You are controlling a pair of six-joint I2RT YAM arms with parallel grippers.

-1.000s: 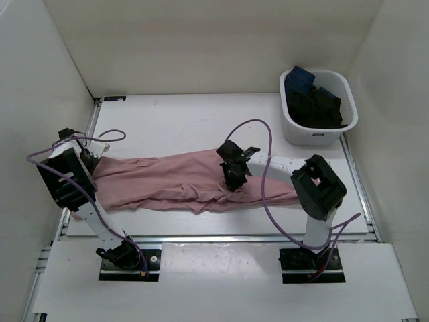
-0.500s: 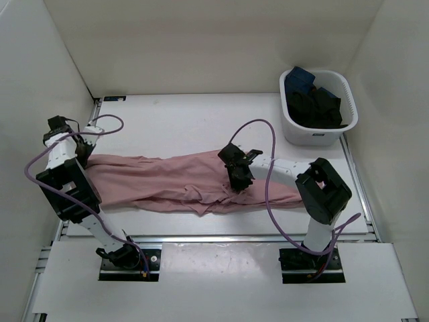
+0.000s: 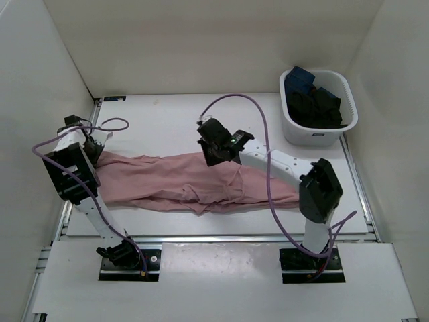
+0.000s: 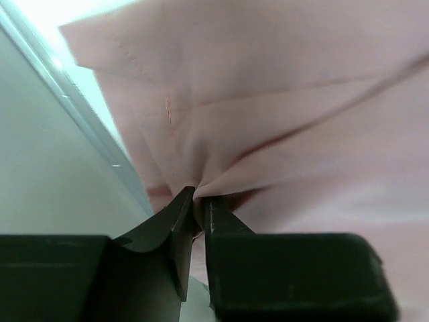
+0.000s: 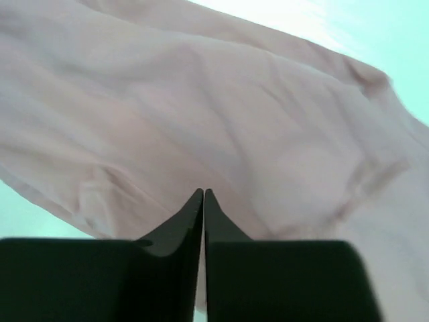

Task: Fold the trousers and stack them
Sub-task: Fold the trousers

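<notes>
These trousers [image 3: 167, 178] are soft, thin, limp: my left tool [image 4: 199, 201] pinches their end; my right tool [image 5: 203, 194] is closed, seemingly empty.

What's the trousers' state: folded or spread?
Spread, not folded: the trousers lie stretched lengthwise across the table, rumpled mid-length; the left gripper pinches one end.

Top view: left end of dusty-pink thin-fabric trousers [image 3: 167, 178] runs under my left arm [image 3: 70, 176]; right end hidden behind my right arm [image 3: 320, 191]. Waistband, drawstring too small to pick out.

My left gripper [image 4: 198, 200]: pinched fold vanishes between jaws; finger bases cut by bottom edge; cloth blurred up close.

My right gripper [image 5: 203, 196]: tips together, cannot tell if cloth caught between.

Dark clothes [image 3: 320, 107] in white plastic basket [image 3: 305, 136]: jumbled, count unclear.
</notes>
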